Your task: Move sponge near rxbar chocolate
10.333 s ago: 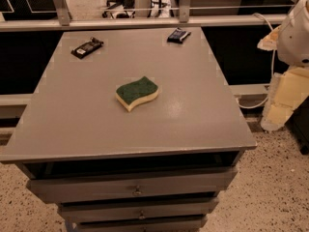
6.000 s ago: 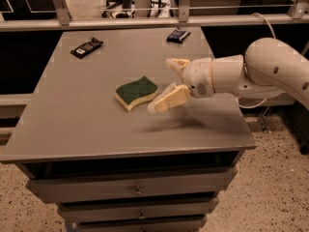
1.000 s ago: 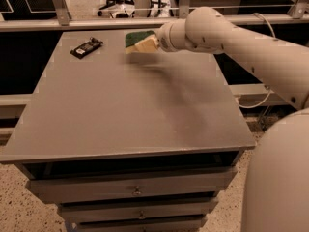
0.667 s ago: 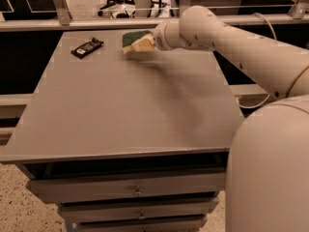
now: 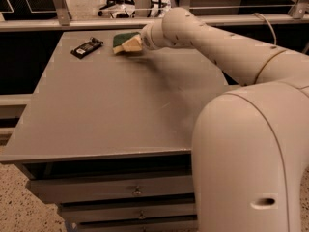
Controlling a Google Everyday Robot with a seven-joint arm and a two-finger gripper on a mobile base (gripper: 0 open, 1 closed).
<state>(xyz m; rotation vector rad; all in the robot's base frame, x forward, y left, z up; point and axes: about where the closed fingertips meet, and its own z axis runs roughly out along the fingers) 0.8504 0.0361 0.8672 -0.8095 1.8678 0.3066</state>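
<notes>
Near counter's [image 5: 120, 110] far edge, holds sponge [image 5: 120, 38] pinched in gripper [image 5: 129, 45], close beside rxbar chocolate [image 5: 87, 48] toward far-left corner; hides sponge's right end.

One view only. Camera high, on near side of flat grey rectangular table top [image 5: 111, 115], looking down and forward across it to far edge. Very close behind bulky cream robot arm [image 5: 251, 144], which fills right part of view and covers near right corner. Under near edge, grey drawer fronts [image 5: 120, 190], low in view; metal railing [image 5: 72, 24] behind far edge, at top. Two-finger gripper [image 5: 130, 45] far from camera, by middle of far edge, closed around wavy green-topped yellow sponge [image 5: 121, 37].
</notes>
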